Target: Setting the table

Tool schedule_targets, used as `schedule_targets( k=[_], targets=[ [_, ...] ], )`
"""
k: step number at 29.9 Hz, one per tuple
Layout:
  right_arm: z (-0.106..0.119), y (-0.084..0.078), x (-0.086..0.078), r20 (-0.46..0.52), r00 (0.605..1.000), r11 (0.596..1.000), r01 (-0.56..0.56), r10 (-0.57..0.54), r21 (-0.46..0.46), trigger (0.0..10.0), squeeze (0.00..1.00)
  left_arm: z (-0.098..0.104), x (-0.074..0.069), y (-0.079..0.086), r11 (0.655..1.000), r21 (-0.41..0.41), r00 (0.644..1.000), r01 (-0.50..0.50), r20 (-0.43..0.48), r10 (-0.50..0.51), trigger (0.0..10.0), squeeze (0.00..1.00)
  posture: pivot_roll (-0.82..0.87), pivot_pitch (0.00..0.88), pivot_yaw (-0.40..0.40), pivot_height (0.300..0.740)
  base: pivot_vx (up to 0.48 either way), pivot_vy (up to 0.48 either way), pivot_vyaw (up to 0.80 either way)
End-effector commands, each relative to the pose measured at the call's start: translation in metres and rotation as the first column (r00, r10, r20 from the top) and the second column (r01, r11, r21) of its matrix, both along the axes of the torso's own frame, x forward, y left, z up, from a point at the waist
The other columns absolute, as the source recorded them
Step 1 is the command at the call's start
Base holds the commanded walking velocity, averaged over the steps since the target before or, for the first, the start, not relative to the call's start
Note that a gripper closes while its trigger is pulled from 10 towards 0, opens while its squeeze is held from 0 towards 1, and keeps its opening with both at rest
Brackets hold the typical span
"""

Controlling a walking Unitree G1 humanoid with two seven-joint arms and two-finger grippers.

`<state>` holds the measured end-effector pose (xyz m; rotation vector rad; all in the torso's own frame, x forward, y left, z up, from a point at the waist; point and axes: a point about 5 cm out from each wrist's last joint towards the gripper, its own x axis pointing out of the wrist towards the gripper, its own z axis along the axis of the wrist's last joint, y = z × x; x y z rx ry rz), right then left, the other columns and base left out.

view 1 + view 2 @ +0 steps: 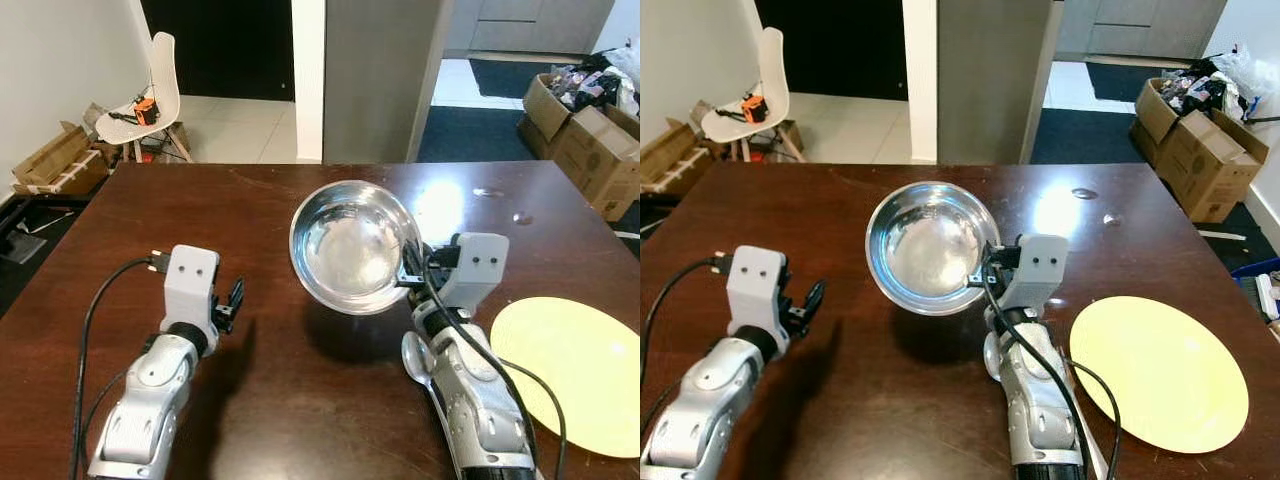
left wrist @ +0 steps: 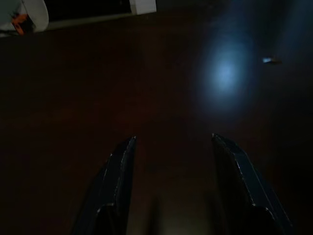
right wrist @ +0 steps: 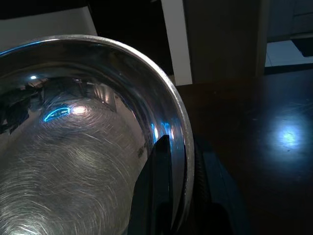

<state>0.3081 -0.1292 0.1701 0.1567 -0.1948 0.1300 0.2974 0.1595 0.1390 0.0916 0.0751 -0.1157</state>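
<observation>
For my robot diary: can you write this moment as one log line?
right end effector: shut on steel bowl rim, lifted | left end effector: open, idle | yellow plate: on table

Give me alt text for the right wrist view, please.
The right gripper pinches the rim of a steel bowl, one black finger inside and one outside. Beyond the rim lies the dark wooden table with a glare spot, then a pale wall.

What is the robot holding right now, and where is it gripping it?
The right gripper holds the steel bowl by its rim, one finger inside, one outside. The left gripper is open, holding nothing.
</observation>
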Motion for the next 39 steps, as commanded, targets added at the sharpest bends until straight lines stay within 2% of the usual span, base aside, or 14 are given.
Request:
schedule_targets(
  k=[1,39],
  targets=[
    [0.0055,0.0021,-0.0007,0.027,1.0,1.0,0.0,0.0,0.007,10.0,0.0,-0.0058,-0.0017,0.0016,1.0,0.002,1.0,-0.016,-0.018,0.016,10.0,0.0,-0.02,0.0,0.092,0.74,0.0,0.0,0.0],
    [0.0015,0.0015,0.0005,0.003,1.0,1.0,0.01,-0.01,0.021,10.0,0.0,-0.0056,-0.0007,0.0011,1.0,0.0,0.999,-0.03,-0.012,0.03,10.0,0.0,-0.01,0.0,0.091,0.74,0.0,0.0,0.0]
  ],
)
